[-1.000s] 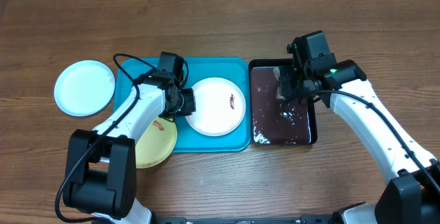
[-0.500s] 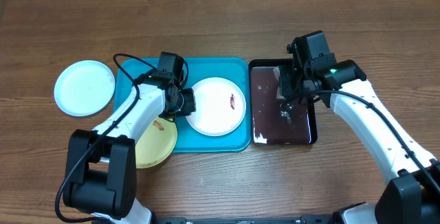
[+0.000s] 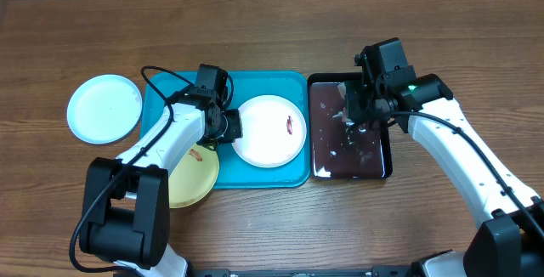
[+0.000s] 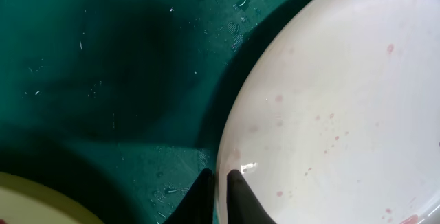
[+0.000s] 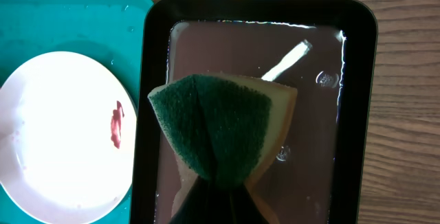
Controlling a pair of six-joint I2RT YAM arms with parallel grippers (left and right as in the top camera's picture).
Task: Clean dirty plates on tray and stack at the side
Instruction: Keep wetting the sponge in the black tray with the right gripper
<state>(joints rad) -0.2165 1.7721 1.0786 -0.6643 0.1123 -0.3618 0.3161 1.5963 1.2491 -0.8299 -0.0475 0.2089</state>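
Observation:
A white plate with a red smear lies on the turquoise tray. My left gripper is at its left rim. In the left wrist view its black fingertips stand one on each side of that rim, closed down on it. A pale yellow plate with a smear lies over the tray's front left corner, partly under the left arm. A pale mint plate rests on the table to the left. My right gripper is shut on a green and yellow sponge.
A glossy black tray holding water stands right of the turquoise tray, directly under the sponge, with droplets on its surface. The left arm's cable loops over the turquoise tray's back left corner. Bare wooden table surrounds both trays.
My left gripper's fingers have closed onto the white plate's rim. The right arm stays over the black tray with the sponge, and the splashes in the water have shifted.

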